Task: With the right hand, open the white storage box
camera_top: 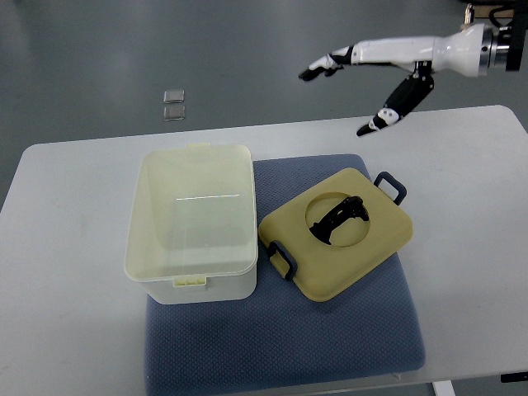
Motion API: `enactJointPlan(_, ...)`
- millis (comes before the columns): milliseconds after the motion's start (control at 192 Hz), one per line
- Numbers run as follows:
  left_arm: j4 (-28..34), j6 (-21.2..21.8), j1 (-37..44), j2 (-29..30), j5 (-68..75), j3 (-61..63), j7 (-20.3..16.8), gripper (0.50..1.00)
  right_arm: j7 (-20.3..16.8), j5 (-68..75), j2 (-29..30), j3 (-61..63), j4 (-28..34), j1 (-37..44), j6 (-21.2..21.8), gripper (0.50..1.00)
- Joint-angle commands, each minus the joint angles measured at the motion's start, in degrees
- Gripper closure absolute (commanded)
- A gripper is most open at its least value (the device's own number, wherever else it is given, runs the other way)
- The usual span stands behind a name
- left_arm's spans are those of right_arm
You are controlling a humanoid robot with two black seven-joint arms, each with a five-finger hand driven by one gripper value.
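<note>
I see the white storage box point(191, 223) open on the blue mat point(280, 338), its lid point(337, 235) lying beside it to the right. My right robot hand point(355, 78) hangs well above, fingers spread, empty. I judge the opening finished.

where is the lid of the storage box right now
In the top view the lid lies flat on the blue mat, just right of the open white storage box, handle side up.
</note>
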Motion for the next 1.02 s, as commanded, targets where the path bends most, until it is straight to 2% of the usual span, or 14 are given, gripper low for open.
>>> enactJointPlan(0, 0.0, -0.1, 0.0, 0.0, 0.0, 0.0, 0.0, 0.500, -7.9, 21.8, 1.5, 10.6, -2.6, -5.1, 0.2, 0.603)
enactJointPlan(52, 0.0, 0.0, 0.0, 0.0, 0.0, 0.0, 0.0, 0.500, -12.2, 32.9, 3.3, 14.5, -3.7, -7.6, -1.2, 0.603)
enactJointPlan(115, 0.0, 0.0, 0.0, 0.0, 0.0, 0.0, 0.0, 0.500, -15.5, 46.1, 5.0, 17.7, -5.4, -11.3, -5.9, 0.603)
enactJointPlan(224, 0.0, 0.0, 0.0, 0.0, 0.0, 0.0, 0.0, 0.500, -17.0, 66.2, 8.9, 19.1, -7.3, -15.8, -14.1, 0.587)
enactJointPlan(277, 0.0, -0.1, 0.0, 0.0, 0.0, 0.0, 0.0, 0.500, -16.2, 74.4, 10.6, 19.3, -7.1, -19.0, -15.5, 0.587)
enactJointPlan(329, 0.0, 0.0, 0.0, 0.0, 0.0, 0.0, 0.0, 0.500, -15.4, 79.0, 11.7, 20.0, -7.2, -21.6, -15.5, 0.579)
enactJointPlan(376, 0.0, 0.0, 0.0, 0.0, 0.0, 0.0, 0.0, 0.500, -13.1, 82.6, 13.4, 22.8, -7.2, -24.9, -15.0, 0.576)
enactJointPlan(464, 0.0, 0.0, 0.1, 0.0, 0.0, 0.0, 0.0, 0.500, -8.2, 82.7, 17.8, 28.3, -7.4, -31.8, -13.2, 0.574)
enactJointPlan(532, 0.0, 0.0, 0.0, 0.0, 0.0, 0.0, 0.0, 0.500, -6.2, 81.9, 21.7, 32.2, -7.8, -36.9, -11.1, 0.574)
enactJointPlan(694, 0.0, 0.0, 0.0, 0.0, 0.0, 0.0, 0.1, 0.500, -5.9, 75.6, 27.6, 34.6, -14.3, -42.2, -5.9, 0.572)
enactJointPlan(798, 0.0, 0.0, 0.0, 0.0, 0.0, 0.0, 0.1, 0.500, -5.9, 74.5, 28.8, 34.6, -17.1, -43.6, -3.3, 0.572)
enactJointPlan(1017, 0.0, 0.0, 0.0, 0.0, 0.0, 0.1, 0.1, 0.500, -5.7, 68.1, 28.9, 34.6, -17.5, -43.7, -2.8, 0.572)
